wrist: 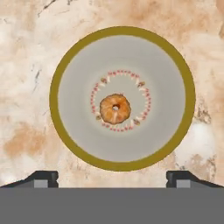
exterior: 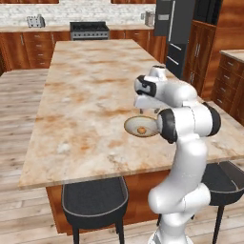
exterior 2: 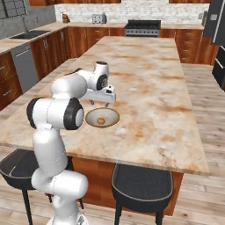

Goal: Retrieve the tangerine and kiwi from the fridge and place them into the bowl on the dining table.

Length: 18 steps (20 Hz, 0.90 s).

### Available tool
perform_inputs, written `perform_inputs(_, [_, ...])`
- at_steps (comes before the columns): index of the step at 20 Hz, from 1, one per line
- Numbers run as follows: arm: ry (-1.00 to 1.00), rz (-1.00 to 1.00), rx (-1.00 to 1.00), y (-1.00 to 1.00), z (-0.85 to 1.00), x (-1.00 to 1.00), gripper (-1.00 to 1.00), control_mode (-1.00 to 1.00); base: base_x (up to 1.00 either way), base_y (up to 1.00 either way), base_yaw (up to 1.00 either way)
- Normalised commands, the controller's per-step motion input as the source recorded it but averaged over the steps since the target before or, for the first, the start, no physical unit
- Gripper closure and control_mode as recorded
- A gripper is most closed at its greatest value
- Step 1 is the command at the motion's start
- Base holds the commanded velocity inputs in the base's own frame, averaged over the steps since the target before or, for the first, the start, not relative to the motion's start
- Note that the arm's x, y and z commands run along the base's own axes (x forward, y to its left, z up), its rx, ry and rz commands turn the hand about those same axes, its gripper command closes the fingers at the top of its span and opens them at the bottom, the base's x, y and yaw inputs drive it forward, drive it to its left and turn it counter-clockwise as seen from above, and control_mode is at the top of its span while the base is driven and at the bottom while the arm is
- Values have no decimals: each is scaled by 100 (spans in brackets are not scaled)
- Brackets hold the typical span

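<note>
No writing or brand can be read anywhere. The room is a kitchen with reddish wood cabinets, a pale brick backsplash, a plank floor, a black range [exterior: 89,30] on the far wall, and the dark grey fridge [exterior: 172,33] at the far right of the left base view. The dining table [exterior: 81,100], a long island whose marbled beige-and-orange surface rests on a reddish wood base, has dark stools [exterior: 94,200] tucked under its near edge. The bowl [wrist: 63,105] sits on that surface near the near edge, with the tangerine [wrist: 115,108] at its centre. The gripper [wrist: 112,178] hangs straight above the bowl, its fingers [wrist: 43,177] spread wide apart and holding nothing.
</note>
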Motion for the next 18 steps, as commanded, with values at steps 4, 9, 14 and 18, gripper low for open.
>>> perform_inputs(4, [-38,13,-3,-3,100,-100,-100,-100,0,0,0])
perform_inputs(9, [-33,6,0,-5,84,-100,-100,-100,0,0,0])
perform_inputs(14, [-22,0,0,-1,30,-100,-100,-100,0,0,0])
perform_inputs(18, [-7,0,0,1,0,-68,-100,-100,0,0,0])
